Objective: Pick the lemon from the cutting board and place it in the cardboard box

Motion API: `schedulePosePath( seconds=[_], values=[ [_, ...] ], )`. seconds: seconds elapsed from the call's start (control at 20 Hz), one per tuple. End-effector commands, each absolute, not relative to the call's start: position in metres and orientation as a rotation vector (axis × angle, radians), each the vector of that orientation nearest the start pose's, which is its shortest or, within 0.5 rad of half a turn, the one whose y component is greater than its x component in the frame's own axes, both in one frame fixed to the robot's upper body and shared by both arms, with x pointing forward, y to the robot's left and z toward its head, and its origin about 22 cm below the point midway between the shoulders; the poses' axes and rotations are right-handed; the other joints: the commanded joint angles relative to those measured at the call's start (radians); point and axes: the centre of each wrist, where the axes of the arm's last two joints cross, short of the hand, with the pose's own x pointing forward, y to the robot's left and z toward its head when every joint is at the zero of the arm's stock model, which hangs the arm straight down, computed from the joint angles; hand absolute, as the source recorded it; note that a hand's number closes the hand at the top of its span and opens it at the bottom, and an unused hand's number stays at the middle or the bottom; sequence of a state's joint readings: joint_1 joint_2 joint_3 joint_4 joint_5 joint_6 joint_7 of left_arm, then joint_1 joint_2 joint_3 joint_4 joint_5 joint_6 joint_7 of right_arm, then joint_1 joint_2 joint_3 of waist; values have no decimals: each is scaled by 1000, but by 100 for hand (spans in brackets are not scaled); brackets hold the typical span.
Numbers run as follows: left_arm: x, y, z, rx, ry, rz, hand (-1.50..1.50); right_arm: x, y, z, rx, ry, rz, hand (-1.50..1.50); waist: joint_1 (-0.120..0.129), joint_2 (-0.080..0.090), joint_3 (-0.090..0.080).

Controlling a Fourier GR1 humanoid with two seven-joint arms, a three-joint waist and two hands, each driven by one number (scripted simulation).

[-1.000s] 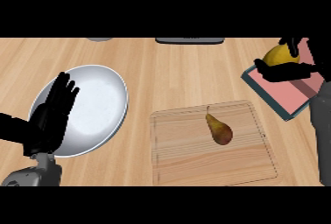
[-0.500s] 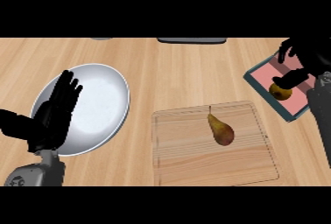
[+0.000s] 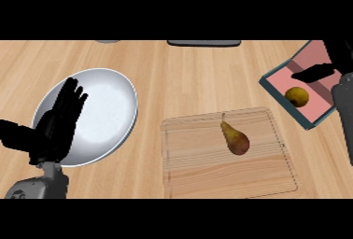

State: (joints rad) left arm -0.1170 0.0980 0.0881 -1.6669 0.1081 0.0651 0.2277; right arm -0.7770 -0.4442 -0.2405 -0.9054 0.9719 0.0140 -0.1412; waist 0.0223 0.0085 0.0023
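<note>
Fingers of the right hand [image 3: 324, 71] show only in part at the far right edge: a dark thumb or finger sticks out leftward over the cardboard box [image 3: 277, 86], apart from the fruit and holding nothing, while the rest is cut off by the frame, so whether that hand is spread or curled I cannot tell. Just near of that dark digit the lemon [image 3: 297, 95] lies on the box's pink floor, a small round yellow-brown fruit with a mottled skin, resting free with nothing touching it. The box sits tilted at the right edge, its blue-grey walls framing the pink inside and its right part running out of view.

The left hand [image 3: 56, 125] rests at the left, fingers straight and spread, pointing far, lying over the left part of the white plate [image 3: 114, 102], gripping nothing.

The cutting board [image 3: 228, 161], pale wood with a thin clear rim, lies in the near middle; its far right corner comes close to the box's near corner without meeting it. A brown pear [image 3: 234, 138] lies on the board's far half, stem pointing far.

Between plate, board and box the wooden counter [image 3: 193, 74] lies bare across the far middle
</note>
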Motion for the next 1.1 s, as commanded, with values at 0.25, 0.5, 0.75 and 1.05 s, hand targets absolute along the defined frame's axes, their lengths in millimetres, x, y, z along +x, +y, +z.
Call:
schedulePosePath(
  seconds=[0.25, 0.5, 0.75, 1.05],
  values=[
    [266, 259, 60, 83, -1528, 94, 0, 414, -347, 166, -783, -1802, 457, -150, -21, -11, -1],
    [258, 252, 50, 76, -1553, 107, 0, 415, -358, 167, -501, -1846, 134, -150, -22, -13, -1],
    [260, 276, 50, 71, -1532, 99, 0, 396, -402, 182, -446, -1863, 22, -150, -24, -12, -2],
    [260, 250, 50, 72, -1552, 100, 0, 378, -454, 168, -480, -1909, -102, -150, -15, -6, -2]
  ],
)
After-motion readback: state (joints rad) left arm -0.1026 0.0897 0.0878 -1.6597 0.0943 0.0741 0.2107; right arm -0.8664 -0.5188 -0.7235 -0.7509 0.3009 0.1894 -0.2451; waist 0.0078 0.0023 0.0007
